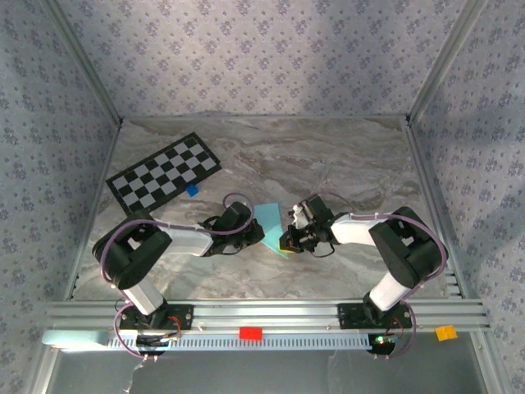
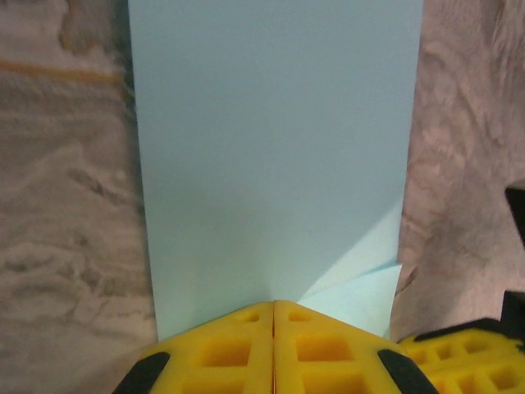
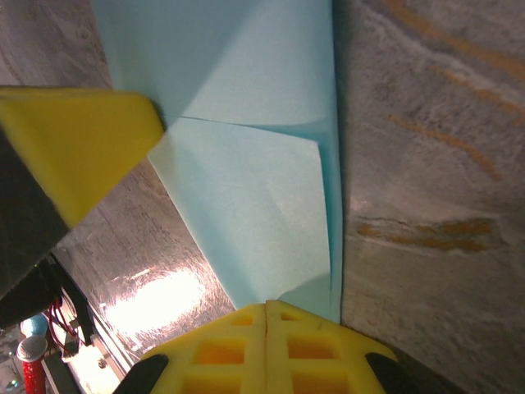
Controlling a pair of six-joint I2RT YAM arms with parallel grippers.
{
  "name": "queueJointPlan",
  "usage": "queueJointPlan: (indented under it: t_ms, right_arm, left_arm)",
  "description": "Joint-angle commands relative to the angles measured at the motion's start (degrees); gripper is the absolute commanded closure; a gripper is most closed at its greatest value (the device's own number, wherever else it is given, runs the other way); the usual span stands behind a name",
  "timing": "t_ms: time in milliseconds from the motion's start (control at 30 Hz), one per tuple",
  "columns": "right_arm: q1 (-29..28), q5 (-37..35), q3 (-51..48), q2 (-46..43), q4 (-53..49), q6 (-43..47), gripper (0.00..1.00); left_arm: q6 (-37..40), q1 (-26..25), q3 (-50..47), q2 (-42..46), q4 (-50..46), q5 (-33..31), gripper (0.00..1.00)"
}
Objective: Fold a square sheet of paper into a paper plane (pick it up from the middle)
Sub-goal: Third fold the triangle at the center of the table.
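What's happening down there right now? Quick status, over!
Left gripper shut on paper edge. Right gripper shut on opposite side; one corner folded over. Checkerboard card off to the left, not in the way.

The overhead view is lit evenly and softly, a white glare patch is thrown on the counter (image 3: 156,300) in the right wrist view, and the paper (image 2: 271,148) is faintly shaded above the blurred left claw (image 2: 273,305).
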State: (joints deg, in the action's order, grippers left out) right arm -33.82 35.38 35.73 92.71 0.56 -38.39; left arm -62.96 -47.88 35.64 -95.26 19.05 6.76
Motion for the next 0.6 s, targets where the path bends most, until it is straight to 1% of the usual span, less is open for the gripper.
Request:
queueJointPlan:
  t_ms: [0, 200, 233, 300, 367, 467, 567]
  right_arm:
    - [0.16, -2.92, -1.43, 0.24, -6.13, -0.11, 1.0]
    - [-0.49, -1.66, 2.14, -5.25, -8.03, 1.91, 0.99]
    - [-0.69, -0.4, 2.93, -5.49, -8.17, 1.92, 0.99]
    - [-1.26, 3.07, 5.3, -4.69, -8.87, 4.96, 0.98]
    - [-2.6, 4.21, 7.71, -2.94, -10.26, 6.38, 0.98]
    - [-4.91, 1.76, 10.82, 0.02, -11.67, 6.81, 0.98]
    - [-5.96, -1.82, 12.38, 3.53, -11.47, 5.52, 0.98]
  left_arm:
    - [-2.17, -0.03, -2.38, -2.55, 1.17, -1.41, 0.94]
    - [-2.03, -0.18, -2.89, -2.56, -0.4, -1.44, 0.96]
    - [-1.72, -0.11, -2.72, -2.56, -0.67, -1.32, 0.96]
    - [-1.24, -0.13, -2.18, -2.64, -1.67, -1.16, 0.96]
    - [-0.73, -0.19, -1.52, -2.79, -2.43, -0.85, 0.96]
    - [-0.1, -0.12, -0.52, -2.78, -3.74, -0.61, 0.97]
    - [-0.13, -0.19, -0.31, -2.58, -4.06, -0.61, 0.97]
